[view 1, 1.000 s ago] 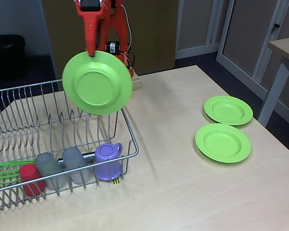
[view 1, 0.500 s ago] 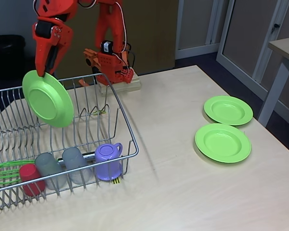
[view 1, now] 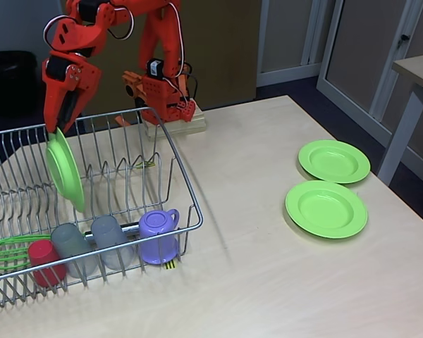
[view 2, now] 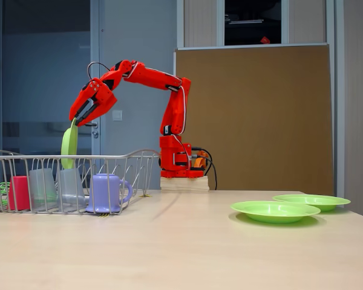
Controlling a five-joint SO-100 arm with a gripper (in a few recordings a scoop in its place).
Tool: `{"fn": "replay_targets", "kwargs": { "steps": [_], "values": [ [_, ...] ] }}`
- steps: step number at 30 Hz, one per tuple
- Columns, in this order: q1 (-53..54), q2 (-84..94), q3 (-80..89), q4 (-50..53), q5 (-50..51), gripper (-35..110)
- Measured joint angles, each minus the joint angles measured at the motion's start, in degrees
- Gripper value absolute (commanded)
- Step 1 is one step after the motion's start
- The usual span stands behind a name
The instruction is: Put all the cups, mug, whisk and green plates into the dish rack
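Pale wooden tabletop fills the office scene, with a brown board and grey doors behind the orange arm. High over the back left part of the dish rack, the gripper pinches the top rim of a green plate, fingers pressed against the rim on both sides. That plate hangs directly below the gripper, turned nearly upright and edge-on, its lower edge down among the upright prongs; whether it already rests on the rack's floor wires is hard to tell from either fixed view.

Below and in front of the gripper, along the rack's front row, stand the red cup, two grey cups and the purple mug, with the whisk lying at the rack's left end. Far off to the right in both views, well apart from the rack, two more green plates lie flat on the table, just beside one another.

These plates look like thin, stiff, light plastic, so weight should be no trouble, but the glossy surface is likely slippery and a plate held by one edge can swing. Their shallow raised rim is the sensible place to grip. Flat ones probably need a finger slid under the rim.
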Motion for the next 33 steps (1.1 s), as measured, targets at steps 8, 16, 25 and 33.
{"fn": "replay_targets", "kwargs": {
  "steps": [8,16,25,33],
  "values": [
    [0.4,0.2,9.8,-6.5,-0.1,0],
    [0.8,1.1,14.9,-8.5,0.0,0],
    [0.8,5.3,21.2,-9.4,0.8,0],
    [1.7,7.9,22.3,-9.4,0.6,0]
  ]
}}
